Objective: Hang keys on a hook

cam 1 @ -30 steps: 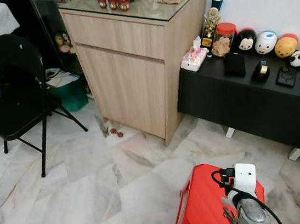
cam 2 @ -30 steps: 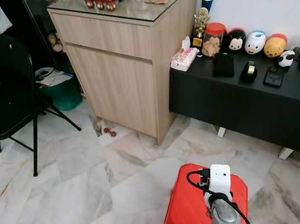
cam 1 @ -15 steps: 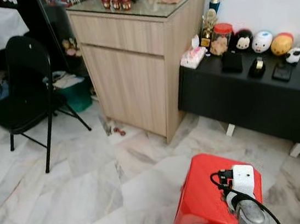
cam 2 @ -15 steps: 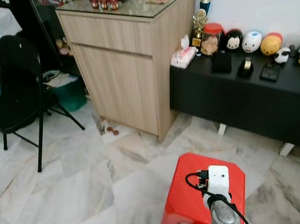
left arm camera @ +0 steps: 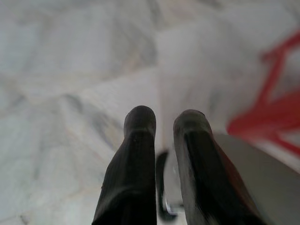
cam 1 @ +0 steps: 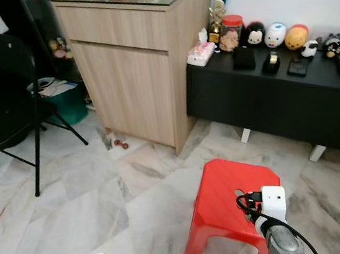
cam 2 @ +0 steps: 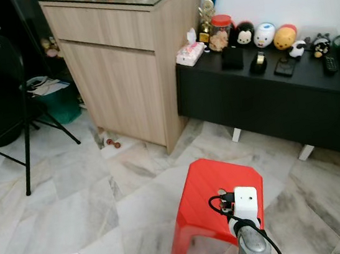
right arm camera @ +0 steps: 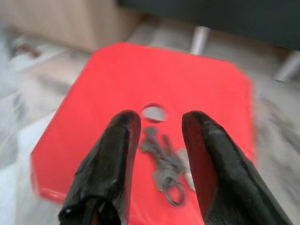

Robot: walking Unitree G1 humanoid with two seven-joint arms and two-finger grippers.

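Keys are seen lying on the red stool, between the parted fingers of the right gripper; pickup stage is judged; descent and closing are called for; left gripper nearly closed, empty.

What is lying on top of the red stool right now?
A bunch of keys lies on the red stool, beside its centre hole. The right end effector hangs over them, fingers apart. From the head views the arm covers them.
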